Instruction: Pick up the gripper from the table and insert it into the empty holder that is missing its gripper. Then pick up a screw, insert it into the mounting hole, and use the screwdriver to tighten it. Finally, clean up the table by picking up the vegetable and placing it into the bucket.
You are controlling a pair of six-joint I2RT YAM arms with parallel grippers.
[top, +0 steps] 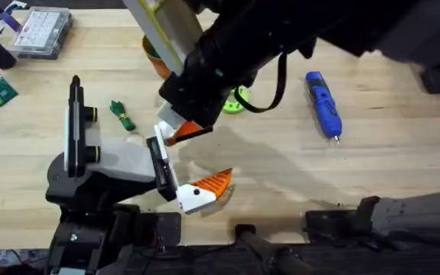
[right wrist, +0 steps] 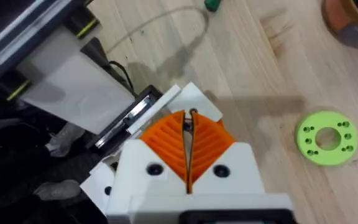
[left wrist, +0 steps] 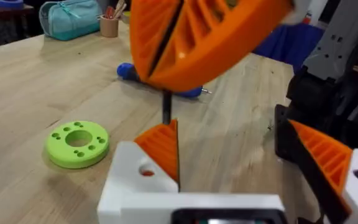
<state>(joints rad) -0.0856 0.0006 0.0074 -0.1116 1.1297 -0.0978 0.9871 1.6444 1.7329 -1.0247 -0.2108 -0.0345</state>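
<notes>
The holder [top: 117, 164] stood at the near edge of the worktop [top: 296, 164], two orange grippers [top: 205, 189] mounted on its front. Just beyond, the right gripper [top: 180, 131] held its jaws closed on a small screw over the mount; the left gripper's [left wrist: 166, 140] jaws I could not tell. Farther off lay the vegetable [top: 121, 114], the screwdriver [top: 324, 103] and the bucket [top: 153, 53].

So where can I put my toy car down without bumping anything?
Best spot: the bare wood between the blue screwdriver and the near edge. Also a strip between the clear box and the orange bucket. The middle is crowded: holder, vegetable, lime ring and the right pincer sit close together.
</notes>
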